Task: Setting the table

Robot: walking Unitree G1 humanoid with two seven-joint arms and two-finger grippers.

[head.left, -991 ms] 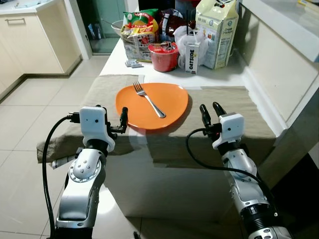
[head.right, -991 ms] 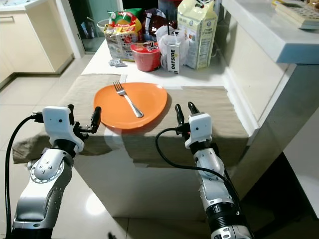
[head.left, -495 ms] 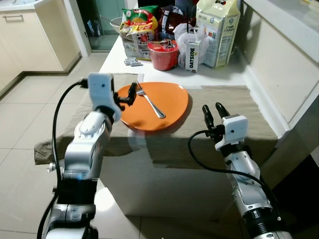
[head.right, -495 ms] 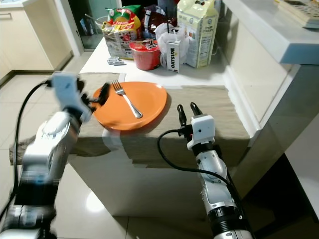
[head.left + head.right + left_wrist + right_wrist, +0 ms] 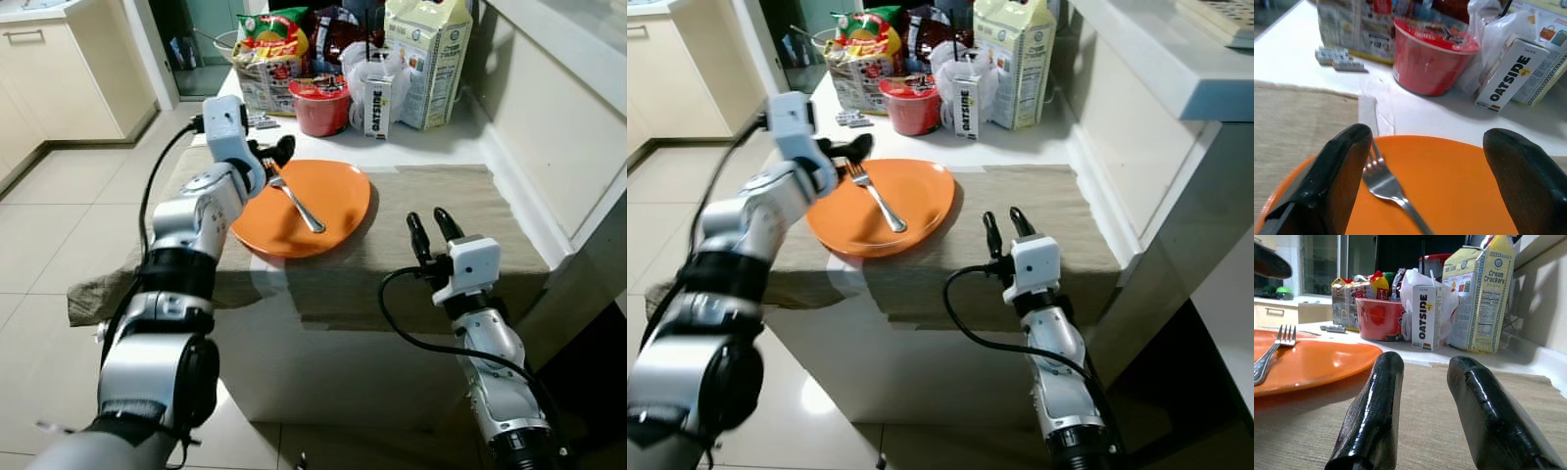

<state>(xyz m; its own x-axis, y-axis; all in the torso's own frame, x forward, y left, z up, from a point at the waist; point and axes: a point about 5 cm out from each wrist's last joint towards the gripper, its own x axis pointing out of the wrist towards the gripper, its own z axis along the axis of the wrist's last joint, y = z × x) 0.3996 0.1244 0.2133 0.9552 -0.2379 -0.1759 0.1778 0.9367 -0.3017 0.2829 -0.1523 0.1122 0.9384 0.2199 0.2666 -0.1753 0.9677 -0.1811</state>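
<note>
Kitchen table mat (image 5: 431, 211): left gripper (image 5: 277, 157) wide open over fork (image 5: 294, 196) on orange plate (image 5: 338, 196), should straddle tines squarely before closing.

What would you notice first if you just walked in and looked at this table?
Probably the bright orange plate in the middle of the tan table mat, with a silver fork lying across it. Next, the left gripper, open just above the fork's prongs. Behind the plate stand a red cup and an Oatside carton.
</note>
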